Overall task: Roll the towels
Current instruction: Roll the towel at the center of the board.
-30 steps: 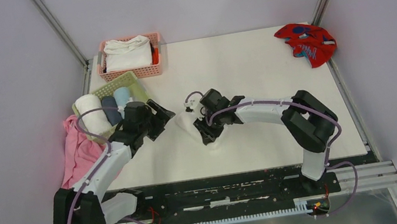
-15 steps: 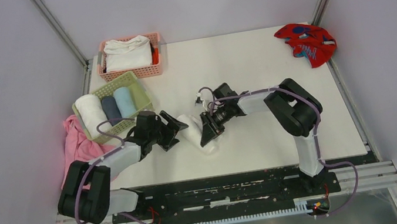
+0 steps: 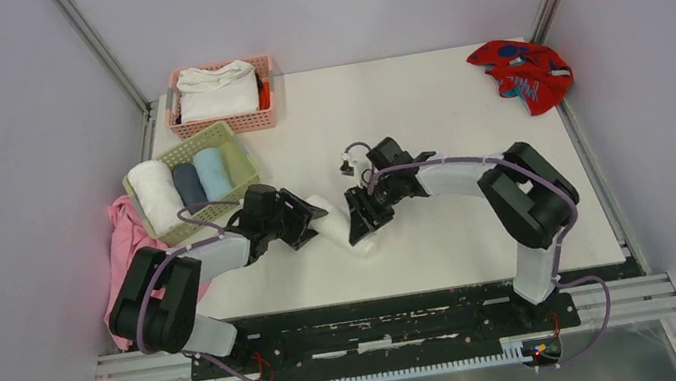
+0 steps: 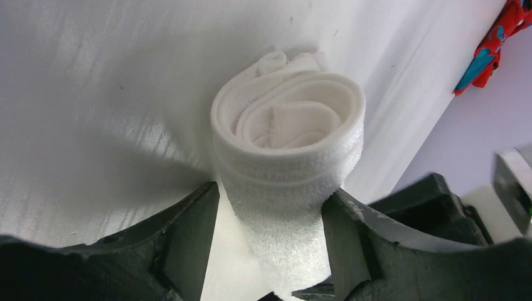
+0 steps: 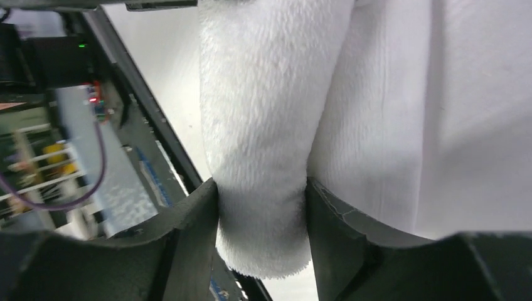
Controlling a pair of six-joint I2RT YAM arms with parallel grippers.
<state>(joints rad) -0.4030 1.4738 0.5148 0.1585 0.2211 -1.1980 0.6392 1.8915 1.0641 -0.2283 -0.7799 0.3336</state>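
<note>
A white towel (image 3: 331,220), rolled into a tight cylinder, lies on the table between my two grippers. My left gripper (image 3: 308,217) is open and straddles the roll's left end. In the left wrist view the spiral end of the roll (image 4: 288,122) sits between the fingers of the left gripper (image 4: 271,195), with a gap on the left side. My right gripper (image 3: 360,225) is partly open around the roll's other end, and both fingers of the right gripper (image 5: 260,188) press into the white towel (image 5: 263,113). The red towel with teal-blue marks (image 3: 523,72) lies crumpled at the far right corner.
A green basket (image 3: 241,168) at the left holds a white roll (image 3: 152,193), a dark grey-blue roll (image 3: 189,184) and a light blue roll (image 3: 210,172). A pink basket (image 3: 225,123) behind it holds a folded white towel (image 3: 218,90). A pink cloth (image 3: 130,257) hangs off the table's left edge.
My left gripper has swung from beside the green basket down and right to the roll's left end. My right gripper has stayed on the roll, which lies about where it was.
</note>
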